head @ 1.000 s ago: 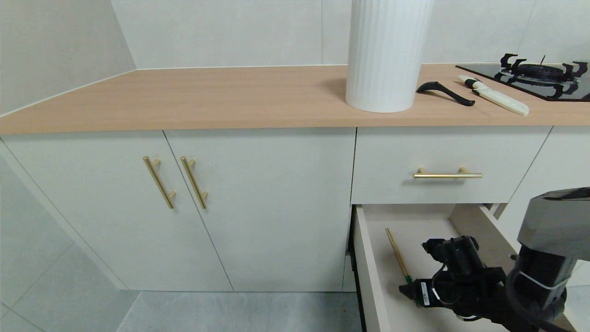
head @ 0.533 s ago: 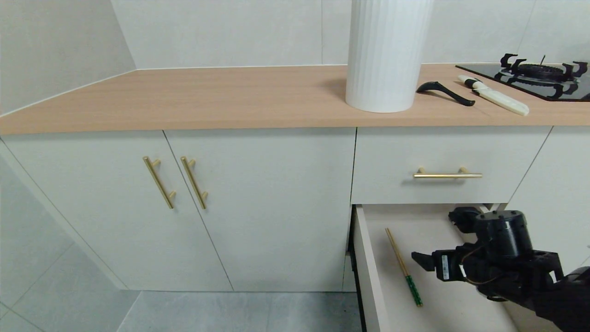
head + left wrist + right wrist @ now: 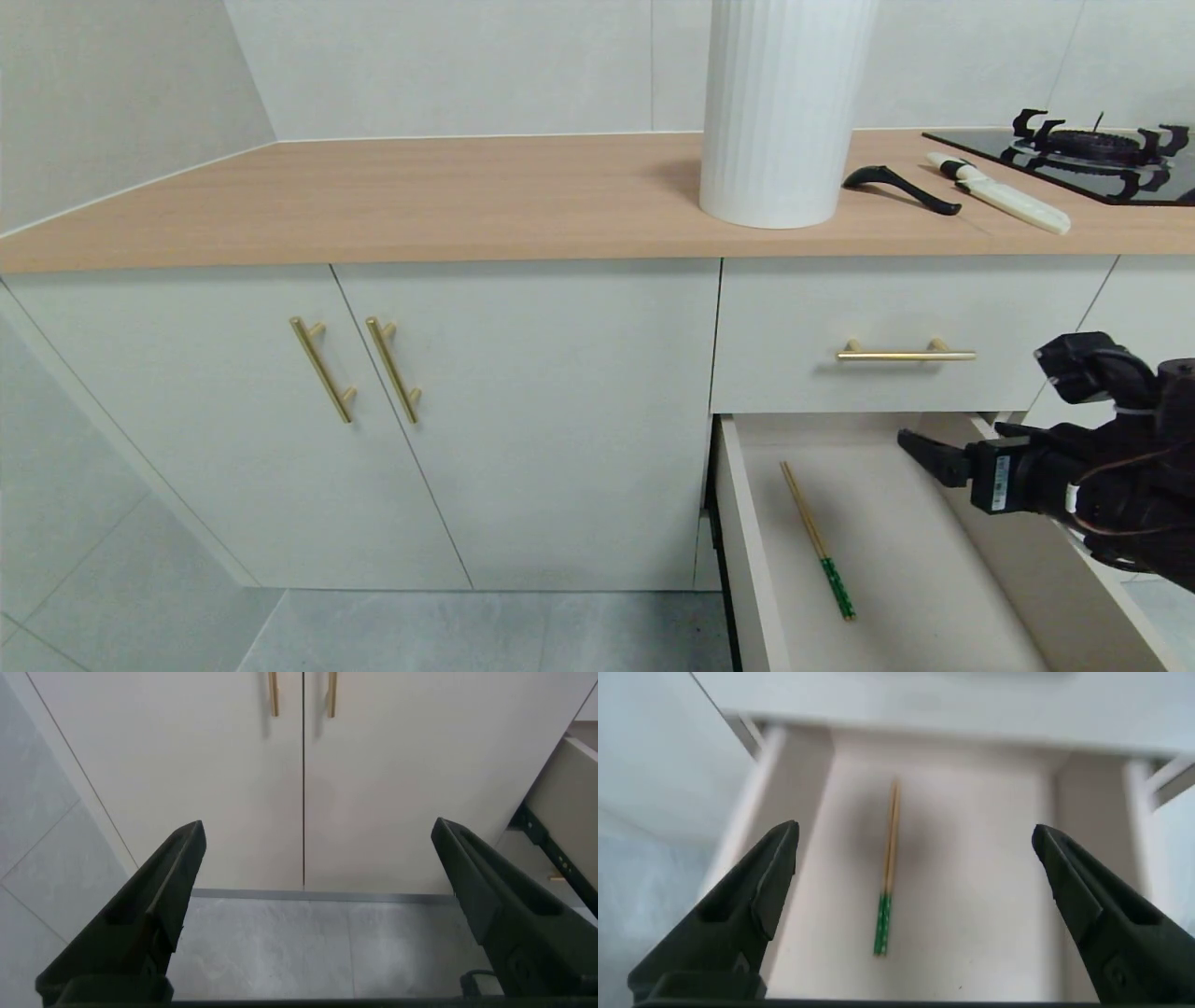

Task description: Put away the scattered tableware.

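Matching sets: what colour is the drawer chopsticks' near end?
Green; the chopsticks show best in the head view.

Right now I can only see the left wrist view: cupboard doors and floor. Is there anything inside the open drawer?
Observer: Yes. A pair of wooden chopsticks with green ends lies in the drawer.
Operator: Where is my other gripper?
Observer: The right gripper is open and holds nothing. It hangs over the drawer's right side.
Operator: What else needs tidying?
Observer: A black utensil and a white knife lie on the counter, right of a tall white container.
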